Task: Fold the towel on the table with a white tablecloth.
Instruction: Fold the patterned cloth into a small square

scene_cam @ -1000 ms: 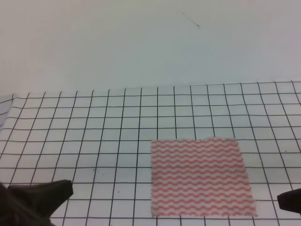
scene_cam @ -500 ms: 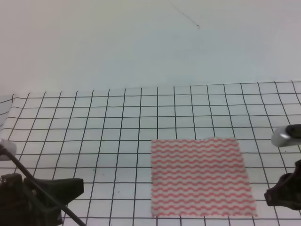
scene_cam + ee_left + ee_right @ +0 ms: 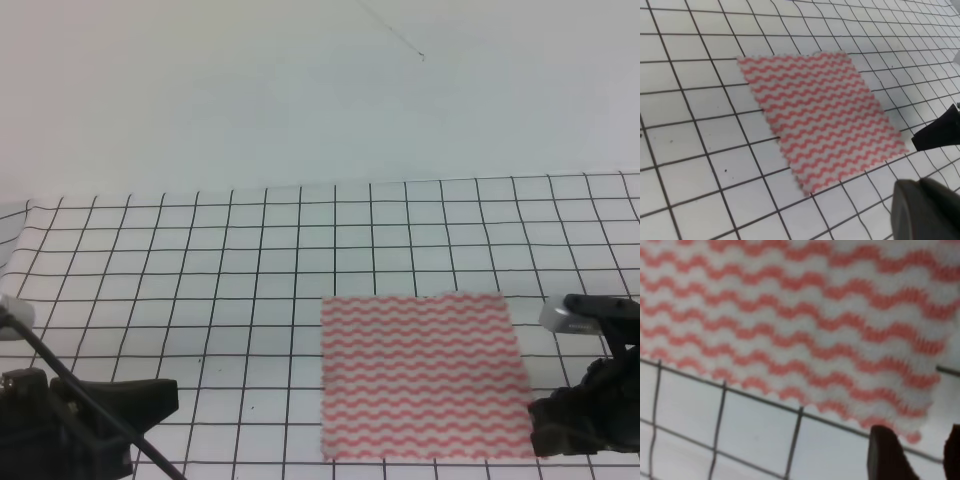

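The towel, pink-red and white wavy stripes, lies flat on the table's white tablecloth, right of centre near the front edge. My right gripper sits low at the towel's near right corner. In the right wrist view the towel fills the upper part of the frame, and the right gripper is open, its two dark fingertips straddling the frayed corner. My left gripper rests at the front left, well apart from the towel. In the left wrist view the towel lies ahead; only one dark finger shows.
The black-lined grid cloth runs back to a plain pale wall. The cloth's left edge is rumpled at the far left. A black cable crosses the left arm. The right arm's dark tip shows in the left wrist view.
The right arm has moved left and lower, bringing its gripper to the towel's near right corner. The left arm rose into view a second ago and has since stayed put.
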Robot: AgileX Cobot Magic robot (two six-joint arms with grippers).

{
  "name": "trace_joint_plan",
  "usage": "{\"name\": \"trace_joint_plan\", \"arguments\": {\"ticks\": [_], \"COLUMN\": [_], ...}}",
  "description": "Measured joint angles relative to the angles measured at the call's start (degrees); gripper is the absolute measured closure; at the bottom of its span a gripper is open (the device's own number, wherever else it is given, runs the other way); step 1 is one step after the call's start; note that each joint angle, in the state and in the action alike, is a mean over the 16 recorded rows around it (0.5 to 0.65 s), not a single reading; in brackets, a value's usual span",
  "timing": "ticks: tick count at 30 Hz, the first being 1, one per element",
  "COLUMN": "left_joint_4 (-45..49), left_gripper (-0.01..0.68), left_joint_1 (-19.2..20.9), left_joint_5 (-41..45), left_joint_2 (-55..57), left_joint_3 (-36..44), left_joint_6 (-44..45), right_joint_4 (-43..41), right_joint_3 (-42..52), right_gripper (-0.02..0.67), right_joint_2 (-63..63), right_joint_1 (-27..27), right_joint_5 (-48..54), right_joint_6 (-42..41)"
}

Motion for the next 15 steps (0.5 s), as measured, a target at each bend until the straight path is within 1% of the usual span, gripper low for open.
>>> {"name": "trace_joint_plan", "arguments": {"ticks": [5, 15], "left_joint_4": [0.0, 0.0], "left_gripper": [0.675, 0.675], "left_joint_1": [0.0, 0.0], "left_joint_5": [0.7, 1.6], "left_joint_2": [0.0, -0.1], "left_joint_3": [0.0, 0.0], "left_joint_6": [0.0, -0.1], "right_joint_4": [0.8, 5.9], "right_joint_3": [0.0, -0.4], "right_gripper": [0.392, 0.389], "right_joint_2": [2.8, 5.3], "right_joint_1": [0.0, 0.0], "right_joint_5": [-2.1, -3.7], "right_joint_6": [-0.9, -5.7]}}
